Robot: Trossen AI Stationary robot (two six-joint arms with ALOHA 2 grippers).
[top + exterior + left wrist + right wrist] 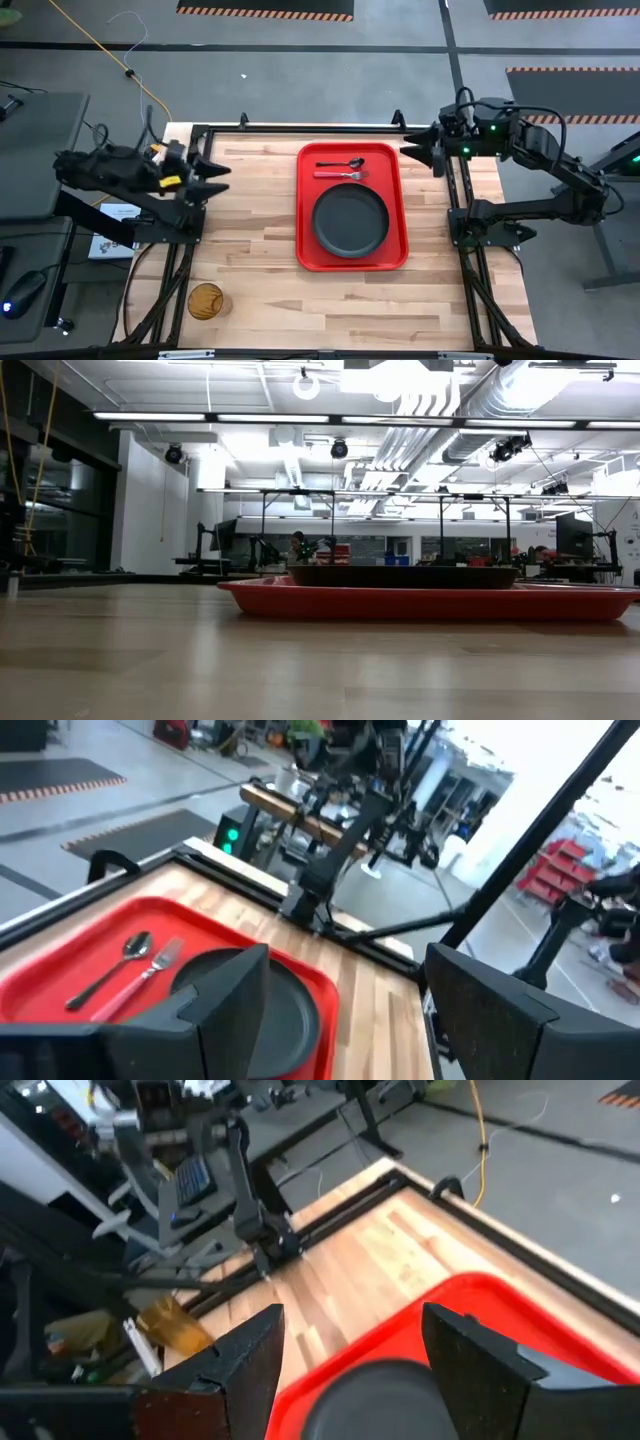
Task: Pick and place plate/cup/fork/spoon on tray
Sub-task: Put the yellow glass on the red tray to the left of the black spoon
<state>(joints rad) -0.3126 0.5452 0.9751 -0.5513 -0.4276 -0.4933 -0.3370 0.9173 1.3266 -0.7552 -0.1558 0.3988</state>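
Observation:
The red tray (304, 215) lies on the table's middle. On it rests the dark plate (349, 221), toward the near end. The dark spoon (340, 163) and the red-handled fork (340, 174) lie side by side on the tray's far end. The amber cup (206, 300) stands upright on the table at the near left corner. My left gripper (218, 178) is open and empty above the table's left edge, pointing at the tray. My right gripper (412, 150) is open and empty above the far right, pointing at the tray. The cup also shows in the right wrist view (172, 1323).
Black frame rails run along the table's left, right and far edges (300, 128). Bare wood lies between the cup and the tray (250, 230). In the low view the tray (430, 600) with the plate (400, 575) fills the middle; a workshop shows behind.

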